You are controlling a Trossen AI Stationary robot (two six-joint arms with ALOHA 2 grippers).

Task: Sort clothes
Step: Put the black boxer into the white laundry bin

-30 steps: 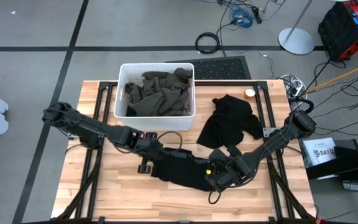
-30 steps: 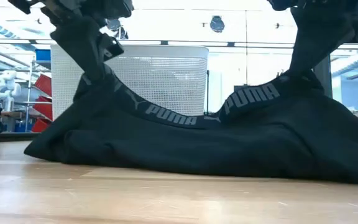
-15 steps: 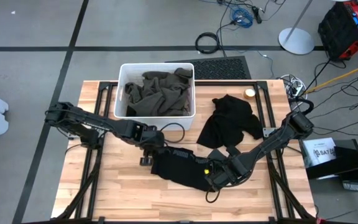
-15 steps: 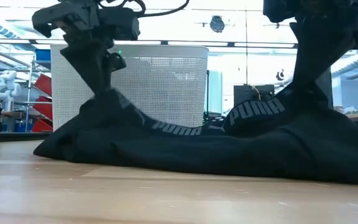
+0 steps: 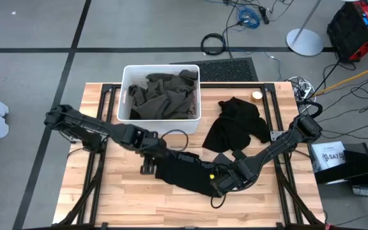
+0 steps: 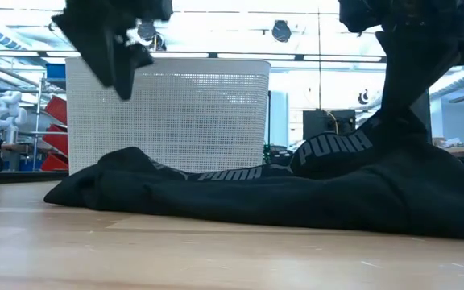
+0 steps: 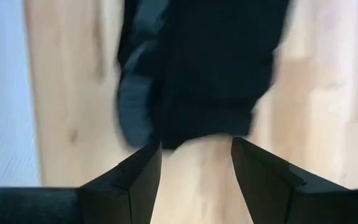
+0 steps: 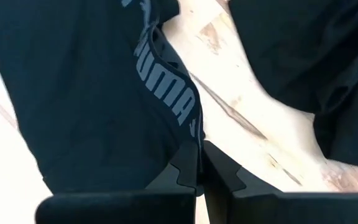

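Observation:
A black garment with a lettered waistband lies on the wooden table near its front middle. My left gripper stands open above the garment's left end, clear of it; in the low view it hangs well above the cloth. My right gripper is shut on the garment's right part, where the waistband rises off the table. Dark olive clothes fill the white bin. Another black garment lies at the far right. My right gripper pinches the lettered waistband between its two fingers, coming from above and slanting down. That stretch of waistband is held raised a little above the table. The rest of the garment sags to the left and lies slack on the wood.
The white bin stands at the far middle of the table. A small round object sits near the far right corner. Bare wood shows along the front left of the table.
My left gripper has opened and let go of the waistband's left end, then risen. That end, held up a second ago, has dropped and now lies flat on the table. The right part stays raised in my right gripper.

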